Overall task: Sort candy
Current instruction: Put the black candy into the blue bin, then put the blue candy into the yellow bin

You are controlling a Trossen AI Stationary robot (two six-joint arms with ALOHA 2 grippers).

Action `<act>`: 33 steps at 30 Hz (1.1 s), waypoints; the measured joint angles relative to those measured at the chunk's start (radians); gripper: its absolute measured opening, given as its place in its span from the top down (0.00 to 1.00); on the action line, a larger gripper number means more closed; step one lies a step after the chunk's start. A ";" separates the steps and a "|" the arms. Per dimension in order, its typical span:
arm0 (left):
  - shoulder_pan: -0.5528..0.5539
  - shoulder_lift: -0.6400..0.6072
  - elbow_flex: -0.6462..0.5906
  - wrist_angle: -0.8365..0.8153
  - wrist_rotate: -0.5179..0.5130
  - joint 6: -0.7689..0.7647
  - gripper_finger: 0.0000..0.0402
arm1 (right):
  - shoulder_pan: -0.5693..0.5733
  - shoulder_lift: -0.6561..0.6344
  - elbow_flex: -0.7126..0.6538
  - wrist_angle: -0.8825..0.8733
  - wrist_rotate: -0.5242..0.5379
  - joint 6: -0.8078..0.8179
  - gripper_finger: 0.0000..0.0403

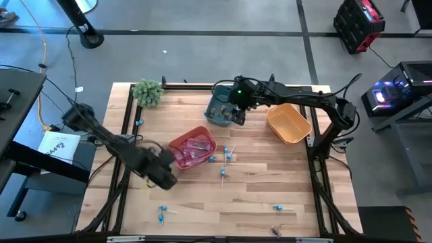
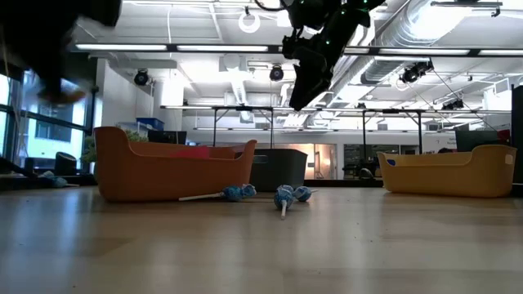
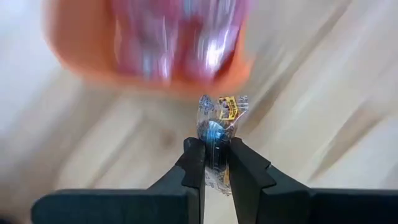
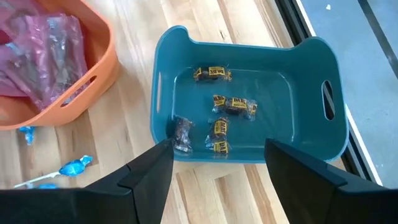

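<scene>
While left gripper (image 3: pixel 216 163) fingers pinch wrapped brown candy (image 3: pixel 217 121) near red bin (image 1: pixel 192 147), right gripper (image 4: pixel 217 162) fingers spread over teal bin (image 4: pixel 249 99). Advise: carry candy level to teal bin, release low.

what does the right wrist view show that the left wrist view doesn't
Only the right wrist view shows the teal bin with brownish wrapped pieces inside, blue lollipops on the wood, and the right end effector open above them. Only the left wrist view shows the left end effector shut on a small wrapped candy. Both show the red bin of pink packets.
</scene>
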 joint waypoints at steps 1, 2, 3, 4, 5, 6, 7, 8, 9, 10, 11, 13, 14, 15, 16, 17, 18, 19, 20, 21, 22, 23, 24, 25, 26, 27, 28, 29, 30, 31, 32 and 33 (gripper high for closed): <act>0.011 -0.042 0.001 0.005 -0.055 0.010 0.91 | 0.000 -0.015 0.000 -0.002 -0.002 0.002 0.39; 0.027 -0.084 0.001 0.009 -0.115 0.026 0.91 | 0.000 -0.032 0.000 -0.007 -0.004 0.007 0.39; 0.048 -0.119 0.001 0.014 -0.177 0.044 0.92 | 0.000 -0.052 0.000 -0.012 -0.007 0.016 0.39; 0.078 -0.150 0.001 0.021 -0.233 0.071 0.93 | 0.000 -0.072 0.000 -0.014 -0.010 0.029 0.39; 0.113 -0.176 0.001 0.030 -0.279 0.109 0.94 | 0.000 -0.090 0.000 -0.015 -0.010 0.045 0.39; 0.155 -0.196 0.001 0.050 -0.313 0.163 0.94 | 0.000 -0.109 0.000 -0.016 -0.010 0.061 0.39; 0.199 -0.212 0.001 0.086 -0.331 0.235 0.95 | 0.000 -0.130 0.000 -0.016 -0.010 0.080 0.39; 0.248 -0.219 0.001 0.132 -0.333 0.316 0.96 | 0.000 -0.149 0.000 -0.016 -0.010 0.101 0.39; 0.300 -0.221 0.001 0.193 -0.328 0.410 0.98 | 0.000 -0.168 0.000 -0.016 -0.010 0.122 0.39; 0.350 -0.218 0.001 0.266 -0.307 0.510 0.99 | 0.002 -0.186 0.000 -0.016 -0.010 0.145 0.39; 0.401 -0.210 0.001 0.348 -0.277 0.609 1.00 | 0.002 -0.201 0.000 -0.016 -0.010 0.169 0.39; 0.498 -0.180 0.001 0.518 -0.214 0.790 1.00 | 0.002 -0.223 0.000 -0.016 -0.010 0.212 0.39; 0.543 -0.159 0.001 0.596 -0.187 0.862 1.00 | 0.002 -0.230 0.000 -0.016 -0.010 0.234 0.39; 0.587 -0.134 0.001 0.677 -0.160 0.925 1.00 | 0.002 -0.236 0.000 -0.016 -0.010 0.254 0.39; 0.631 -0.110 0.001 0.749 -0.134 0.980 1.00 | 0.002 -0.244 0.000 -0.017 -0.010 0.275 0.39; 0.675 -0.083 0.001 0.812 -0.105 1.021 1.00 | 0.002 -0.248 0.000 -0.016 -0.007 0.292 0.39; 0.717 -0.053 0.001 0.875 -0.073 1.048 1.00 | 0.004 -0.251 0.001 -0.015 -0.003 0.305 0.39; 0.755 -0.025 0.001 0.924 -0.031 1.061 1.00 | 0.007 -0.252 0.001 -0.016 0.003 0.319 0.39; 0.792 0.006 0.001 0.960 0.012 1.064 1.00 | 0.009 -0.252 0.001 -0.016 0.012 0.326 0.39; 0.824 0.036 0.001 0.991 0.056 1.059 1.00 | 0.013 -0.252 0.001 -0.016 0.022 0.336 0.39; 0.852 0.067 0.001 1.016 0.095 1.048 1.00 | 0.017 -0.252 0.001 -0.016 0.033 0.342 0.39; 0.875 0.098 0.001 1.032 0.126 1.034 0.99 | 0.020 -0.252 0.001 -0.015 0.039 0.351 0.39; 0.895 0.126 0.001 1.044 0.160 1.021 0.98 | 0.023 -0.252 0.001 -0.015 0.054 0.364 0.39; 0.912 0.152 0.001 1.051 0.195 1.010 0.96 | 0.025 -0.252 0.001 -0.014 0.065 0.375 0.39; 0.925 0.178 0.001 1.054 0.223 1.001 0.94 | 0.027 -0.252 0.001 -0.013 0.071 0.384 0.39; 0.934 0.199 0.001 1.054 0.246 0.991 0.92 | 0.029 -0.252 0.001 -0.010 0.076 0.393 0.39; 0.942 0.218 0.001 1.052 0.262 0.980 0.90 | 0.030 -0.252 0.001 -0.007 0.080 0.401 0.39; 0.946 0.233 0.001 1.052 0.271 0.974 0.87 | 0.031 -0.252 0.001 -0.006 0.083 0.408 0.39; 0.949 0.242 0.000 1.051 0.286 0.973 0.84 | 0.031 -0.252 0.001 -0.007 0.085 0.414 0.39; 0.952 0.246 0.000 1.050 0.304 0.967 0.81 | 0.031 -0.252 0.001 -0.007 0.085 0.421 0.39; 0.954 0.247 0.000 1.054 0.328 0.949 0.77 | 0.031 -0.252 0.001 -0.007 0.085 0.423 0.39; 0.960 0.243 0.000 1.056 0.352 0.929 0.74 | 0.031 -0.252 0.001 -0.007 0.085 0.422 0.39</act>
